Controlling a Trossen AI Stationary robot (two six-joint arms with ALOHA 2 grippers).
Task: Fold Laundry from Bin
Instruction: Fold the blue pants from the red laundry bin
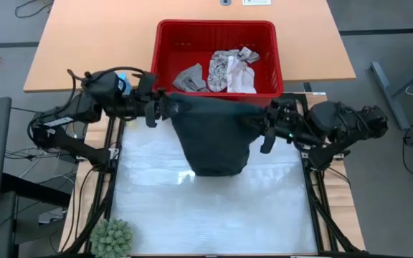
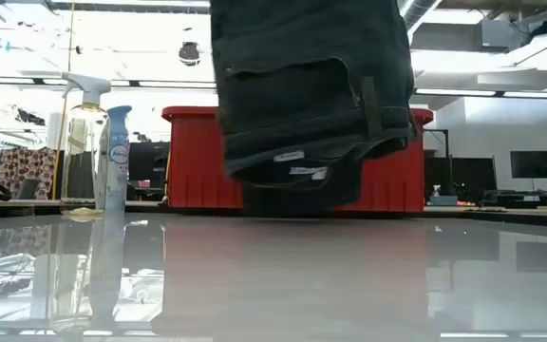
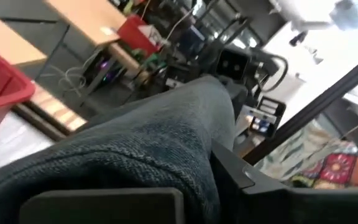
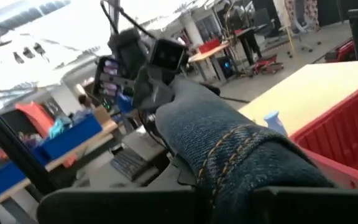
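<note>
The red bin [image 1: 169,50] sat at the table's [image 1: 214,215] far edge. One dark garment [image 1: 214,140] hung in front of it, stretched between the left gripper [image 1: 165,107] and right gripper [image 1: 269,120], both clamped on its top edge, likely to spread it flat. Two pale cloths [image 1: 221,72] remained inside the bin.

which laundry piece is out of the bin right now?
The large dark blackish-green denim garment, hanging between the left pincer and right pincer; the patterned and grey cloths lie inside the red plastic bin.
</note>
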